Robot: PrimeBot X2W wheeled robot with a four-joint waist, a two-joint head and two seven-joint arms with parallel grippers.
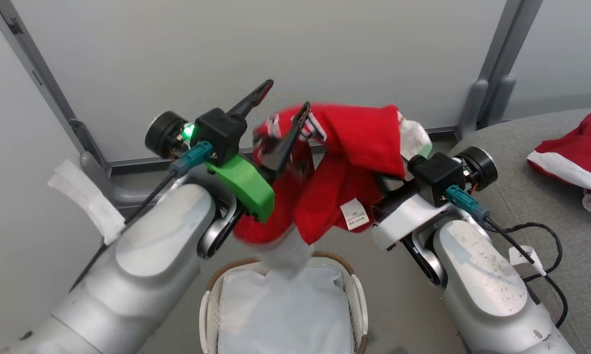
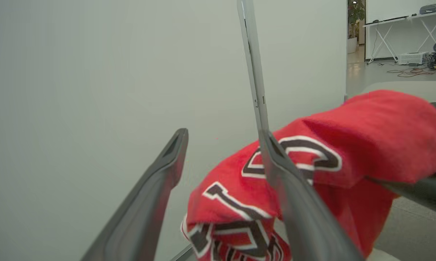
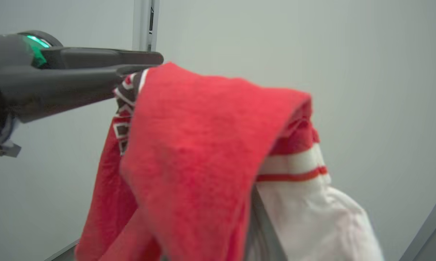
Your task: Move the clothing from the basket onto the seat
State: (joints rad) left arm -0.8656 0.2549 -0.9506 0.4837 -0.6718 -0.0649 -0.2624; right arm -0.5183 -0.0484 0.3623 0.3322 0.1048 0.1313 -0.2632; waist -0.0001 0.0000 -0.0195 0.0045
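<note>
My right gripper (image 1: 393, 183) sits mid-frame in the head view with the jersey (image 1: 354, 142) draped over its fingers. The cloth hangs off both sides and is held clear above the basket (image 1: 358, 295). The fabric covers most of those fingers, so I cannot tell whether they are pinched on a fold or simply propping it up.

My left gripper (image 1: 276, 114), left of centre, has its fingers wide apart and grips nothing. One finger points into bare air toward the wall (image 1: 177, 59). The other lies against the numbered end of the jersey, so I judge this arm has just let go of it, passing it to my right gripper.

The basket is at the bottom centre, directly under the jersey, with its white liner (image 1: 285, 309) showing and no red visible in it. A pale blurred strip (image 1: 286, 251) dangles toward the rim. I cannot say whether it is jersey trim or liner pulled up.

The seat (image 1: 517, 196) runs along the right edge, and the other jersey (image 1: 576, 145) lies on it at upper right. By my reckoning this is the last piece, lifted but not delivered. The next move I would make is a swing to the right. The risk of the drape sliding off depends on whether my right gripper clamps it, which I cannot tell.
</note>
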